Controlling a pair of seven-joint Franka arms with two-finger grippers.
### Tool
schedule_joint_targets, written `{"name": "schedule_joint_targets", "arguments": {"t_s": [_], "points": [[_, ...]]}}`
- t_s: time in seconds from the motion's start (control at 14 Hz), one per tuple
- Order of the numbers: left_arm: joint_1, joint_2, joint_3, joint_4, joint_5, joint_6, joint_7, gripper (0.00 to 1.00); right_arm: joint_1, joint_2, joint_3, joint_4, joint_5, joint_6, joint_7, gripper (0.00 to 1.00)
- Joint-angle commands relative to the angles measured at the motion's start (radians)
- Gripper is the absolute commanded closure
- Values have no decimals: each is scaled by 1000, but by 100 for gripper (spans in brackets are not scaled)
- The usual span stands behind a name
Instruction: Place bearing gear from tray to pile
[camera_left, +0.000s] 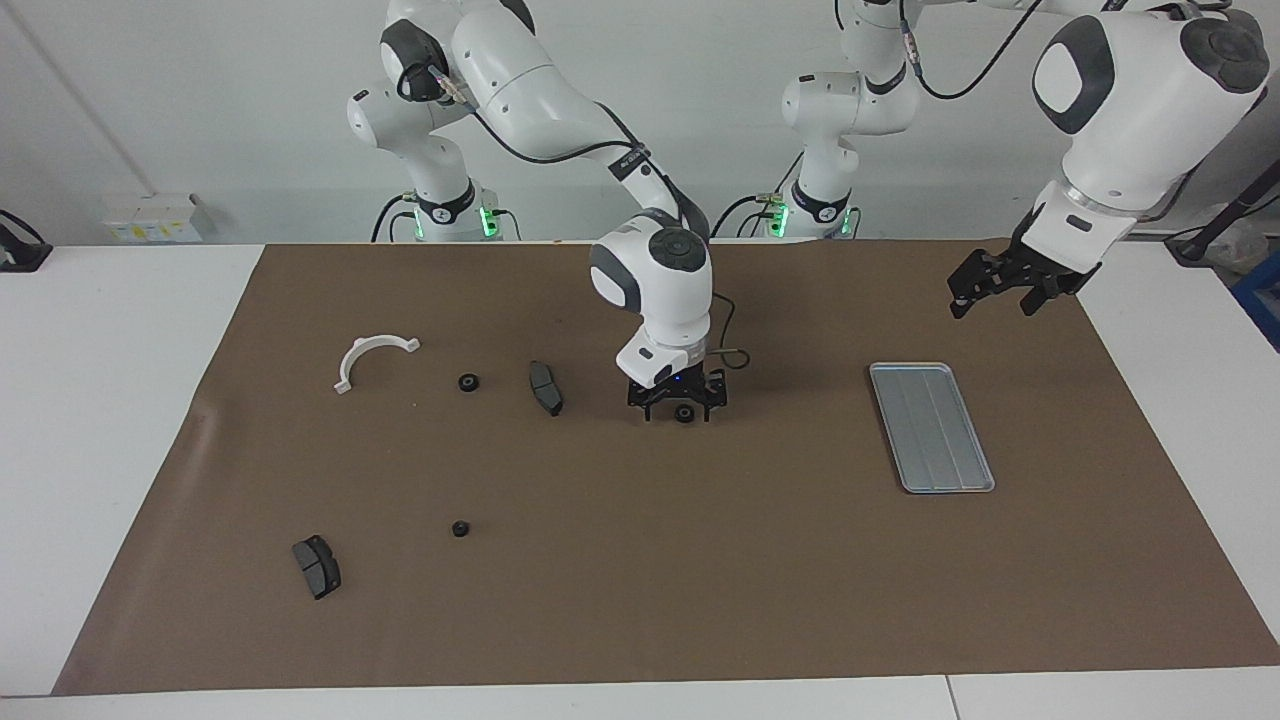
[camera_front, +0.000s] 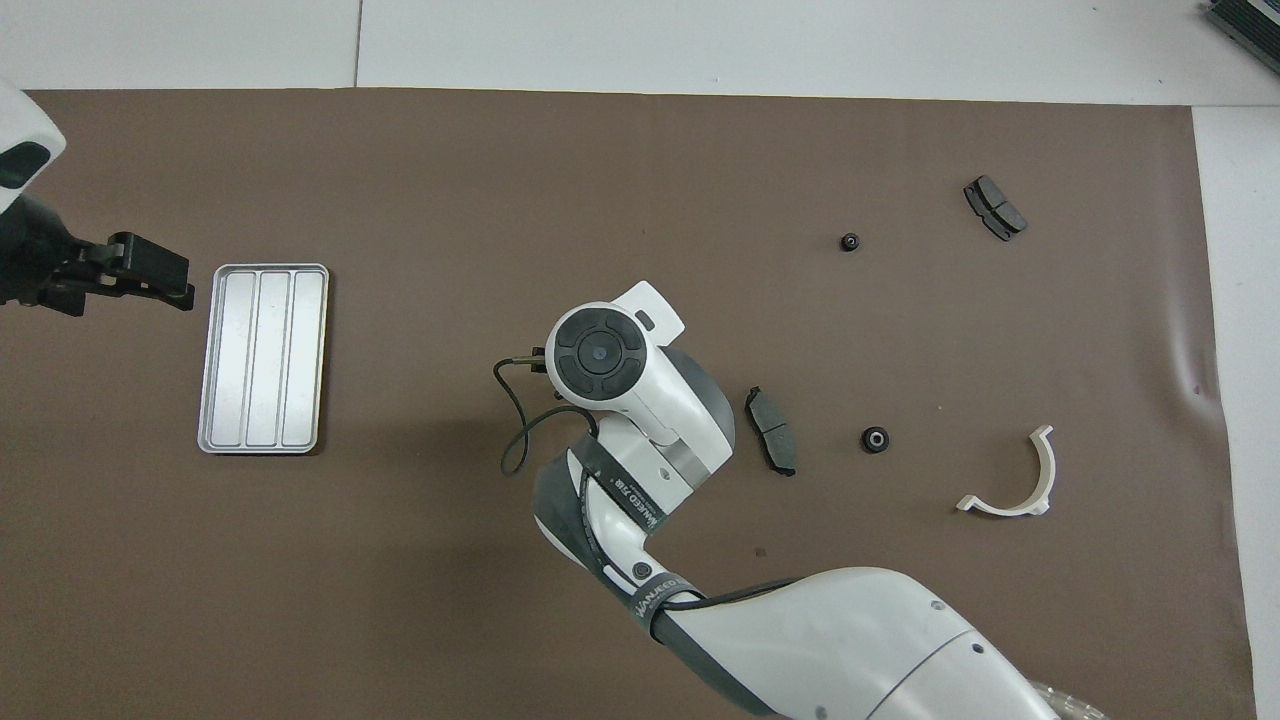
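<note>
Tray (camera_left: 931, 427) at the left arm's end of the worktop (camera_left: 100, 400), one gear (camera_left: 685, 413) mid-mat under the right gripper (camera_left: 678, 412), then pad (camera_left: 545, 387), gear (camera_left: 467, 382) and bracket (camera_left: 371, 358) toward the right arm's end, another gear (camera_left: 460, 528) and pad (camera_left: 317, 566) farther from the robots.

The ridged metal tray (camera_left: 932, 428) is showing a dull brushed sheen on the matt brown paper-like cover (camera_left: 640, 600) lying over the smooth white surface (camera_left: 120, 420), the half-ring bracket (camera_left: 371, 357) is looking like white plastic, and the arm shells (camera_left: 660, 275) are gleaming glossy white.
</note>
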Motion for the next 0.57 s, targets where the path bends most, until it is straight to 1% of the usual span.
{"name": "schedule_joint_targets", "arguments": {"t_s": [0.0,0.14,0.29,0.43,0.5], "points": [[-13,-132,10,-171,-10,31,7,0,20,7,-1,3,-23,3,25,0],[-13,-132,10,-167,-10,37,6,0,25,5,-1,-22,-34,11,20,17],[-11,-132,10,-158,-9,58,7,0,25,4,-1,-23,-46,12,18,20],[2,-128,13,-141,-4,122,7,0,25,1,-1,-39,-46,23,20,33],[4,-131,19,-141,-4,150,6,0,25,-1,-1,-45,-46,29,20,41]]}}
